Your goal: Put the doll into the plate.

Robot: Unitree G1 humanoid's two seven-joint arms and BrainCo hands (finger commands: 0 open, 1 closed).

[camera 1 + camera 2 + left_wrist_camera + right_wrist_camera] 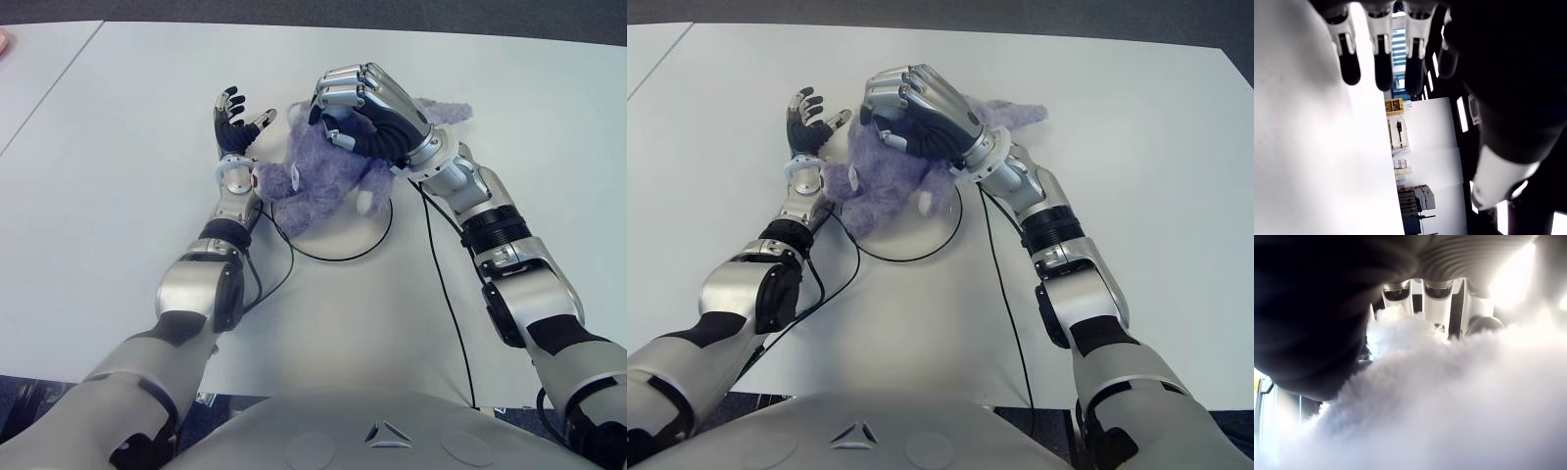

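Right hand [367, 103] fingers curled on doll [313, 191] over plate [377, 235] | left hand [235, 127] spread, empty, beside doll | I'd lower fully, then release.

White table [118, 147], plate [377, 233], black cable [441, 294]

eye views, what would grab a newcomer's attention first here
The fluffy purple doll at the middle of the white table stands out first, lying over a white plate with the right hand curled down onto its top, fingers in the fur. Just to its left, the left hand is raised with fingers spread, holding nothing.
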